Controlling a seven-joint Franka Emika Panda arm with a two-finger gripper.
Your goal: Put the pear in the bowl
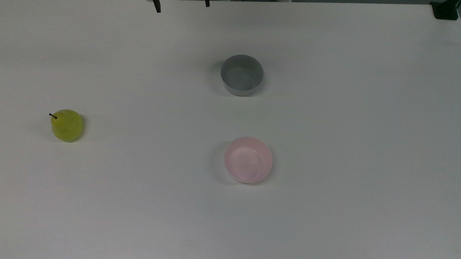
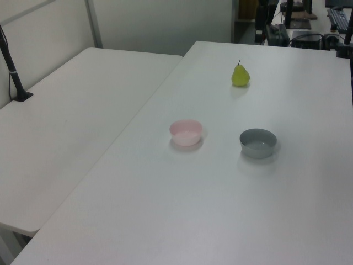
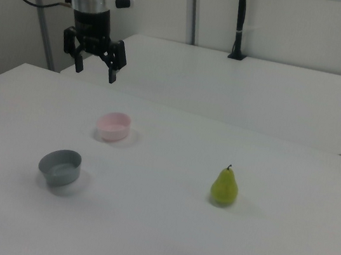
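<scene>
The yellow-green pear (image 1: 67, 125) stands upright on the white table (image 1: 328, 211), at the top view's left, its dark stem up; it also shows as the pear (image 2: 240, 75) and the pear (image 3: 225, 187). The pale pink bowl (image 1: 248, 159) rests empty near the table's middle, seen too as the bowl (image 2: 186, 132) and the bowl (image 3: 113, 126). My gripper (image 3: 95, 71) hangs open in the air above the table's edge, far from the pear, with nothing between its fingers. Its fingertips (image 1: 157, 7) reach in at the top view's upper edge.
A grey straight-sided bowl (image 1: 242, 74) stands empty beyond the pink one in the top view. A second white table (image 2: 66, 127) adjoins this one. A black post (image 2: 14, 72) is clamped to that table, and a black clamp (image 1: 445, 10) sits at the top view's upper right corner.
</scene>
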